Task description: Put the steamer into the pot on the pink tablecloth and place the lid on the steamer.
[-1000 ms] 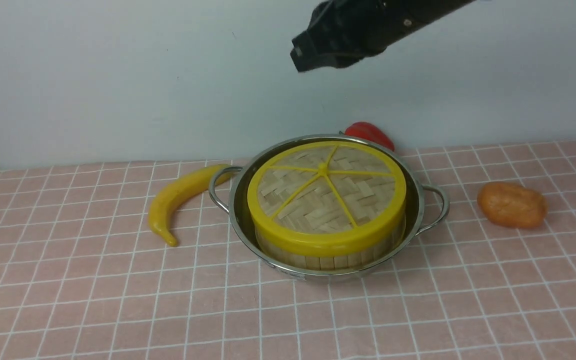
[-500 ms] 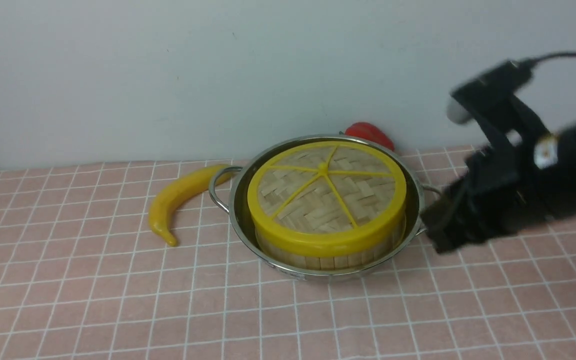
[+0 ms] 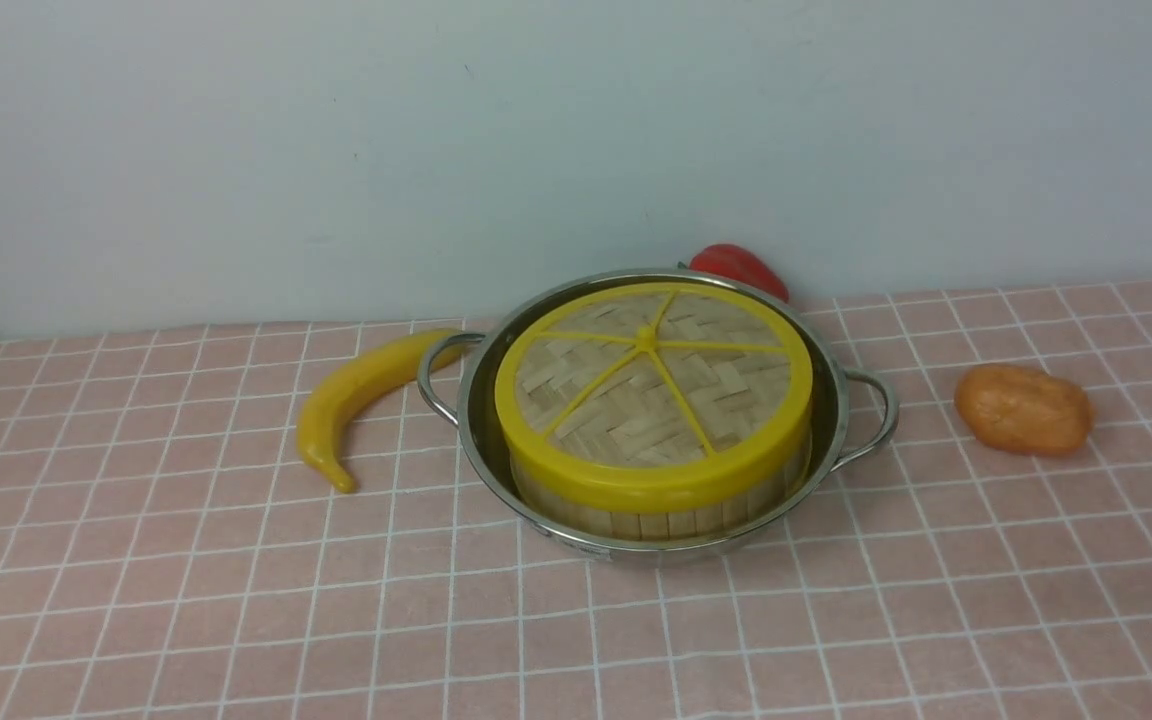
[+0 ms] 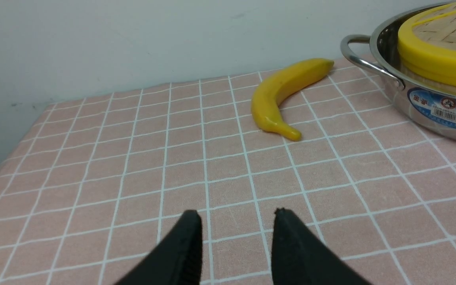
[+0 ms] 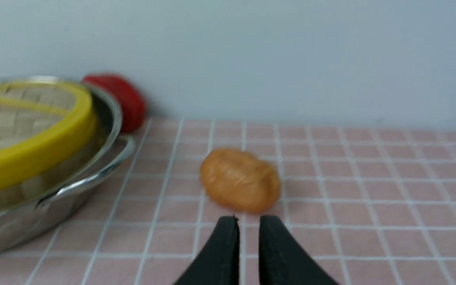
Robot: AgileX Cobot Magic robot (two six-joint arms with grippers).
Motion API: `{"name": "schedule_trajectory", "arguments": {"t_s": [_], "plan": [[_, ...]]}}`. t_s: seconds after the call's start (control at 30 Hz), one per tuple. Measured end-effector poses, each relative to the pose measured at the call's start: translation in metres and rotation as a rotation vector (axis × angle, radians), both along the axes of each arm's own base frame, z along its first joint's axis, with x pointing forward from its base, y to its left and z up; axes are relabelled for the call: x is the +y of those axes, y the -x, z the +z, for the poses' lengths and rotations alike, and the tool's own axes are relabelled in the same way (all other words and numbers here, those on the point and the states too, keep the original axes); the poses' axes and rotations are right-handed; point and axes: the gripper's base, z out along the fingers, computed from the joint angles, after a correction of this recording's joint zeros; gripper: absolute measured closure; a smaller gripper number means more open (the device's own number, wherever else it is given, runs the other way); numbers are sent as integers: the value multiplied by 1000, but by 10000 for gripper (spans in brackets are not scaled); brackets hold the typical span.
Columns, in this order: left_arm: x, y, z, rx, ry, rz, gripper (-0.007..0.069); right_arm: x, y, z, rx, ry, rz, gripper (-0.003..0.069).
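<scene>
Inside the pot sits the lidded steamer; left claw parted, right claw nearly closed, both empty.

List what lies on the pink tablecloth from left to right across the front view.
Banana → pot holding the steamer capped by the lid → red pepper behind it → orange potato-like lump.

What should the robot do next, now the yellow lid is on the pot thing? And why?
Probably nothing more than resting both arms. The lid sits flat on the steamer, which sits inside the pot on the pink tablecloth, so the job looks done. The left gripper is open and empty; the right gripper holds nothing, its fingers a narrow gap apart.
</scene>
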Motion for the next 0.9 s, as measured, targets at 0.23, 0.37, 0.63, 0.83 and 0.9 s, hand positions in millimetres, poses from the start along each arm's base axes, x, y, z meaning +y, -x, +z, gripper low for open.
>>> {"name": "schedule_trajectory", "arguments": {"t_s": [0.23, 0.37, 0.63, 0.83, 0.9], "plan": [[0, 0, 0, 0, 0, 0, 382, 1, 27, -16, -12, -12, 27, 538], [0, 0, 0, 0, 0, 0, 382, 3, 33, -20, 16, 19, 57, 528], [0, 0, 0, 1, 0, 0, 382, 4, 48, -25, -34, 66, 85, 503], [0, 0, 0, 1, 0, 0, 382, 4, 49, -27, -21, 24, 81, 486], [0, 0, 0, 1, 0, 0, 382, 4, 49, -27, -20, 22, 80, 483]]}}
